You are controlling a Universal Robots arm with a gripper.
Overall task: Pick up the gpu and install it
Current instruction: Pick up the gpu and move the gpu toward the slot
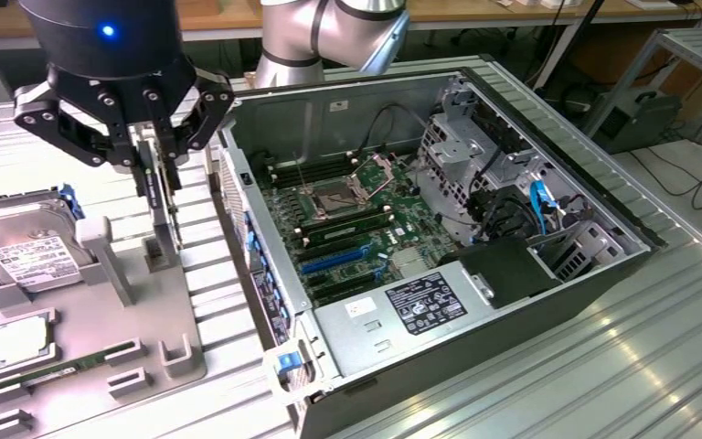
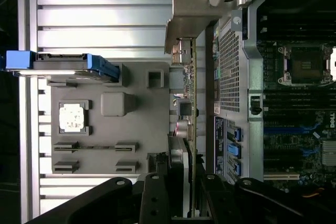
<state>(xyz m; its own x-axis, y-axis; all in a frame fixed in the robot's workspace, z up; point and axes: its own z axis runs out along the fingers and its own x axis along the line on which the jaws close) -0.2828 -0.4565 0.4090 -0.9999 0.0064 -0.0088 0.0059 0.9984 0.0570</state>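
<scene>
Gripper (image 1: 156, 157) on gpu (image 1: 162, 210), at holder (image 1: 156, 311).
I see it clamped on the upright card over the gray holder, beside the open case (image 1: 485, 366).

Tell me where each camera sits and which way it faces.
Exterior view: raised, off the arm, looking down at the open computer case and grey parts tray; the arm and end effector show.
Wrist view: on the wrist, looking down past the end effector.
Shared: the gpu held edge-on, the tray, the case.
</scene>
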